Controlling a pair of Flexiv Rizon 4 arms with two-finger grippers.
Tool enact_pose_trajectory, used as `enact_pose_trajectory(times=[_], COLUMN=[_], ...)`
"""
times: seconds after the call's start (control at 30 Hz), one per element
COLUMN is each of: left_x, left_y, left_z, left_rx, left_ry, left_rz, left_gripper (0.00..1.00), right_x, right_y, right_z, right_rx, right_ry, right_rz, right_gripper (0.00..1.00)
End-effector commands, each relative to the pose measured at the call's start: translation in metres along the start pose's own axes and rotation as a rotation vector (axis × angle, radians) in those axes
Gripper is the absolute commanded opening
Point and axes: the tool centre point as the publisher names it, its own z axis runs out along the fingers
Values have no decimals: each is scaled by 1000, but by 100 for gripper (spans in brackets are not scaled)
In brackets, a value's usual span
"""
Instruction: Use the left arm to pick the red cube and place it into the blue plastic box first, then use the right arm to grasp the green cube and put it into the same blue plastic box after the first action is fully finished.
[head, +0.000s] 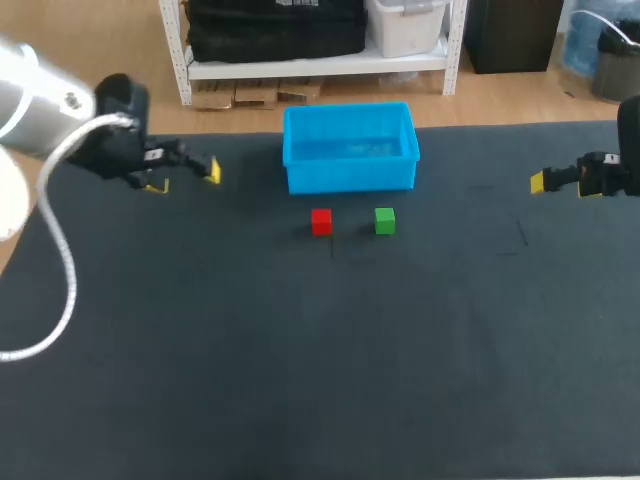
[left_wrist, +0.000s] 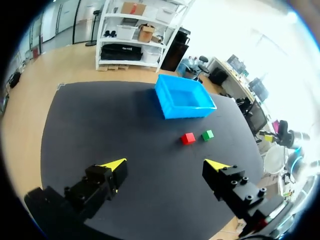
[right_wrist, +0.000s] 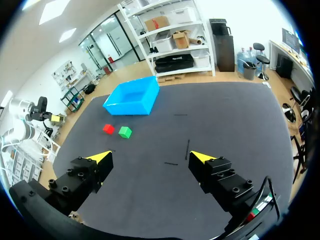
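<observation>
Head view: the blue plastic box (head: 350, 178) stands upright on the dark table (head: 300, 380) in the upper middle of the frame, its opening upward and its interior showing only blue floor. The red cube (head: 321, 221) lies on the table just below the box's front wall, apart from it. The green cube (head: 385, 221) sits beside it to the right on the same line, with a small gap between the two (neither cube touches the box or a gripper). The left gripper (head: 184, 180) is at the upper left of the frame, level with the box and well apart from both cubes, with a white cable (head: 60, 270) looping down from its arm. The right gripper (head: 562, 187) is at the right edge, likewise well apart from the cubes. Left wrist view: the left gripper (left_wrist: 166, 164) has its jaws released, the yellow tips spread wide with only bare table between them; the red cube (left_wrist: 188, 138) and green cube (left_wrist: 207, 134) lie ahead of the fingers, and the box (left_wrist: 187, 111) beyond them. Right wrist view: the right gripper (right_wrist: 151, 156) is also released and holds nothing; the green cube (right_wrist: 125, 132) and red cube (right_wrist: 108, 129) lie ahead of it, off toward one finger's side, with the box (right_wrist: 125, 110) farther on.
</observation>
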Motion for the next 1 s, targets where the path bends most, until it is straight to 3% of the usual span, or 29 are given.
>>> enact_pose_trajectory(times=[0.03, 0.37, 0.5, 1.0], left_x=[-18, -28, -28, -28], left_y=[-17, -32, -38, -38], left_z=[22, 44, 48, 48], left_rx=[-167, -202, -174, -174], left_ry=[131, 173, 194, 194], left_rz=[-7, 5, 28, 28], left_gripper=[100, 100, 100, 100], right_x=[0, 0, 0, 0], right_y=[0, 0, 0, 0], right_z=[0, 0, 0, 0], right_rx=[0, 0, 0, 0], right_ry=[1, 1, 1, 1], right_rz=[0, 0, 0, 0], right_gripper=[100, 100, 100, 100])
